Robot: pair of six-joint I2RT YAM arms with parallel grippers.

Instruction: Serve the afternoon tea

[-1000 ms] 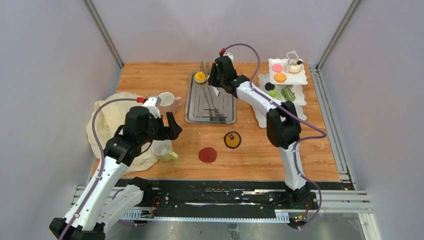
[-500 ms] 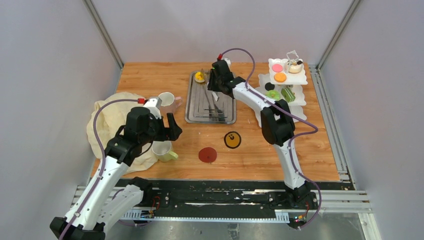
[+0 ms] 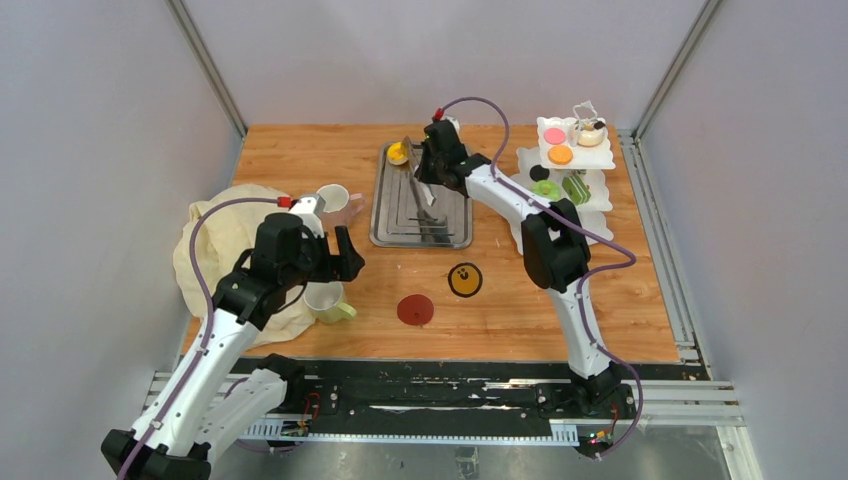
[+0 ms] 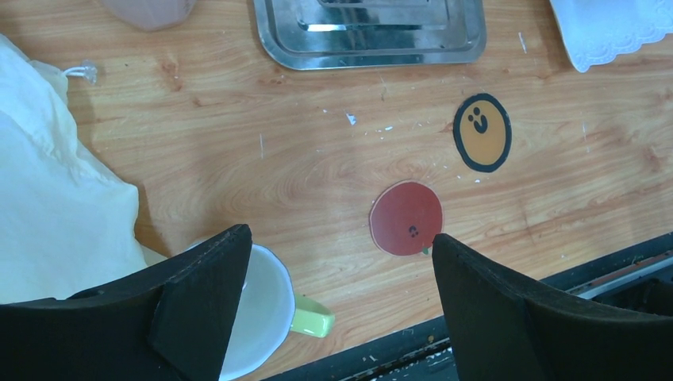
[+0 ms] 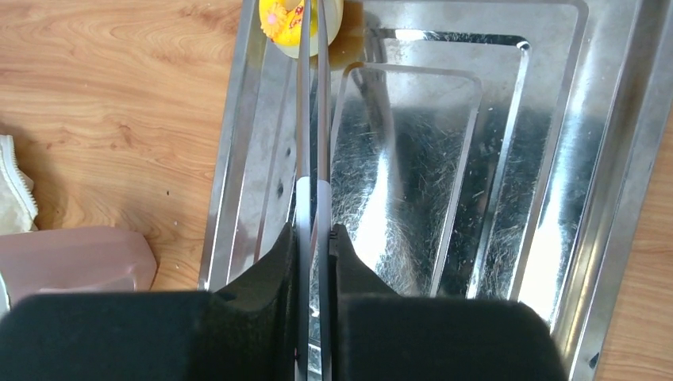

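Your right gripper [image 5: 313, 238] clamps tongs [image 5: 311, 143] at the tray's [image 5: 571, 159] last tart [image 5: 278, 16], maybe missing it; left gripper [image 4: 340, 242] open, mugs [image 3: 322, 298] unserved.

Probably a robotics lab cell: grey panel walls [image 3: 100, 150], aluminium framing [image 3: 207, 65], wooden table [image 3: 300, 160]

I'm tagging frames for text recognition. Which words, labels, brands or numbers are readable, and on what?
None: no words, numbers or brands can be read.
The orange coaster bears only a drawn face.
The red coaster has tiny dark marks, too small to read.
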